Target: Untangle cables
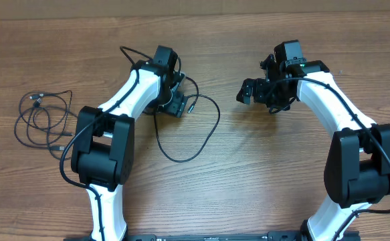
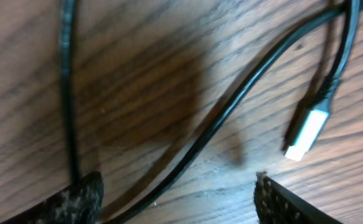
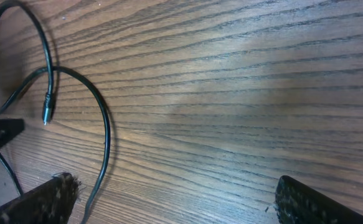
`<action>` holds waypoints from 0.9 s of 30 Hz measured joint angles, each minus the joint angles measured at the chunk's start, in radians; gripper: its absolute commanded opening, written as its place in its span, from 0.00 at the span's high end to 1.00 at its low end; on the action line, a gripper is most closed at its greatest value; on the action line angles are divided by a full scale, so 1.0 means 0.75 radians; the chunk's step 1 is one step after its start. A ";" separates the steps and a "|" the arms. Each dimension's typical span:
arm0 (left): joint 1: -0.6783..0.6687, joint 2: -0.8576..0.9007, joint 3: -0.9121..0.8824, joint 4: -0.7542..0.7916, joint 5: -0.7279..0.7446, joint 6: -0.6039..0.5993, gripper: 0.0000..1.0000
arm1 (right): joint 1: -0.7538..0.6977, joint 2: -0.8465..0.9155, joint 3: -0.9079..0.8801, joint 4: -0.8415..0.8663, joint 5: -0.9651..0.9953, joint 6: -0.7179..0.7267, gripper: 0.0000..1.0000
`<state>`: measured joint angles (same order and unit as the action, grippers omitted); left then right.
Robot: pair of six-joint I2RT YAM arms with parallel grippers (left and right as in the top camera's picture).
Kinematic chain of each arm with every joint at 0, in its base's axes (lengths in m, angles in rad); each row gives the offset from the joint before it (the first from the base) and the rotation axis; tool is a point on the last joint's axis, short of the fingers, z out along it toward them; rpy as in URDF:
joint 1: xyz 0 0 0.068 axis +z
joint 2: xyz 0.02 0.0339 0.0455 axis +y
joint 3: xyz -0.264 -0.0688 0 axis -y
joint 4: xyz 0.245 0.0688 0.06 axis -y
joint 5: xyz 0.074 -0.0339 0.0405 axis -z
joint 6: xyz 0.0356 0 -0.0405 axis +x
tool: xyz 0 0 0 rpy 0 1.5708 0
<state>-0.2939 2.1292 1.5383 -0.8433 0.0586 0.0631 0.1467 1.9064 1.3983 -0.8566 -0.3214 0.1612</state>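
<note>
One thin black cable lies in a wide loop on the wooden table, and its silver plug tip rests beside my left gripper. In the left wrist view the cable runs between my open fingers, close above the wood, with the plug tip just ahead. A second black cable lies loosely coiled at the far left, apart from the first. My right gripper is open and empty above bare wood. Its wrist view shows the loop and the plug tip at the left.
The wooden table fills all views. Its far edge runs along the top of the overhead view. Both arm bases stand at the near edge, with thicker black cords along the arms.
</note>
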 measured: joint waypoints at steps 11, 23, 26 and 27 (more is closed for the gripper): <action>0.012 -0.057 -0.141 0.095 0.114 0.027 0.96 | -0.001 0.000 0.000 -0.001 -0.001 0.000 0.00; 0.010 -0.024 -0.037 -0.111 0.221 -0.105 0.50 | 0.000 0.000 0.000 0.000 0.000 0.001 0.00; 0.010 -0.019 0.033 -0.187 0.200 -0.117 0.25 | -0.001 0.000 0.000 0.000 0.000 0.000 0.00; 0.010 -0.018 0.061 -0.218 0.190 -0.123 0.17 | -0.001 0.000 0.000 0.000 -0.001 0.000 0.00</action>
<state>-0.2863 2.1155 1.5837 -1.0065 0.2008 -0.0292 0.1463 1.9064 1.3983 -0.8566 -0.3218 0.1612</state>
